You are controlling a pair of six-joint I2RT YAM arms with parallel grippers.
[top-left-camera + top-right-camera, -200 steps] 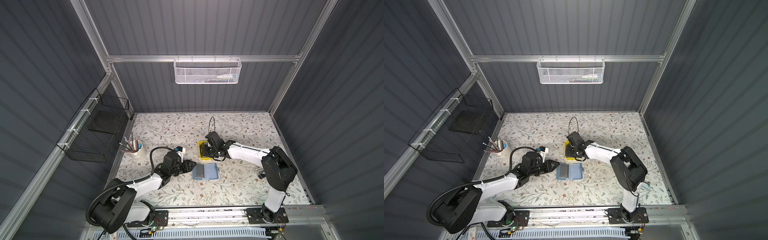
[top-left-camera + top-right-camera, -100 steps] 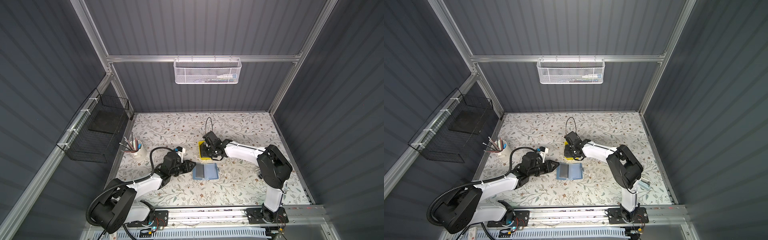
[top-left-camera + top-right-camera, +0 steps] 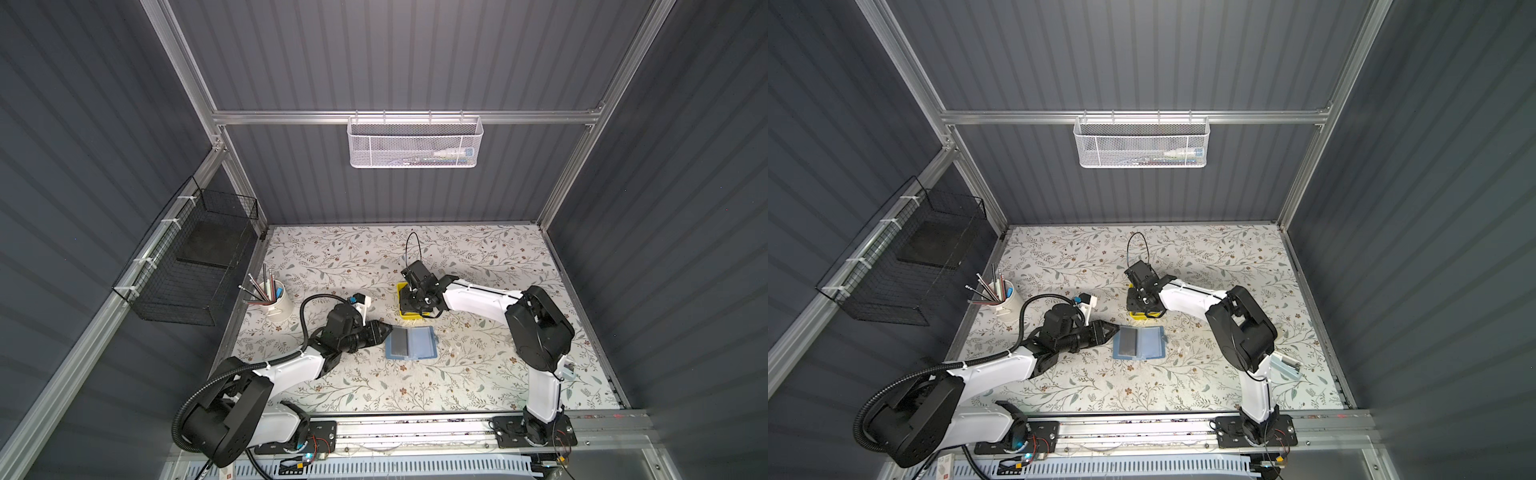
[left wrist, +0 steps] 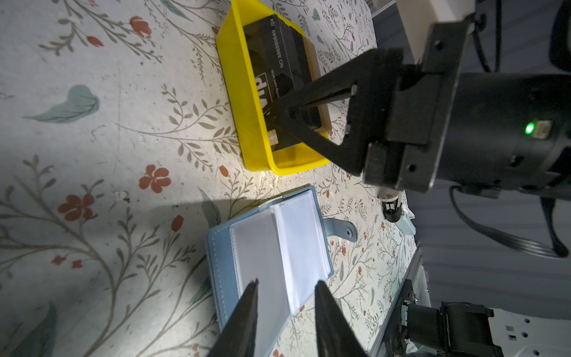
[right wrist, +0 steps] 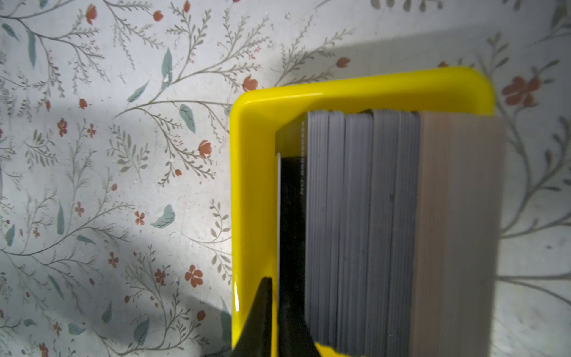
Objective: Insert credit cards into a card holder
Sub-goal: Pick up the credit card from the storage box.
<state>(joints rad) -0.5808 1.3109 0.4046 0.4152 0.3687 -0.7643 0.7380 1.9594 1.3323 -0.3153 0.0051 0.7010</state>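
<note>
One credit card (image 5: 289,191) between right gripper's closing fingers inside yellow tray (image 5: 250,185).

right hand (image 5: 279,290) shifted along yellow tray (image 5: 253,185), still closing around one credit card (image 5: 292,216)

the table (image 4: 92,154) is showing a pale print of grey-green leaves and small red flowers. the tray (image 4: 238,102) is glowing yellow. the cards (image 4: 278,52) are showing black faces with white lettering and grey edges. the holder (image 4: 219,262) is showing blue covers, pale stitching and clear sleeves.
</note>
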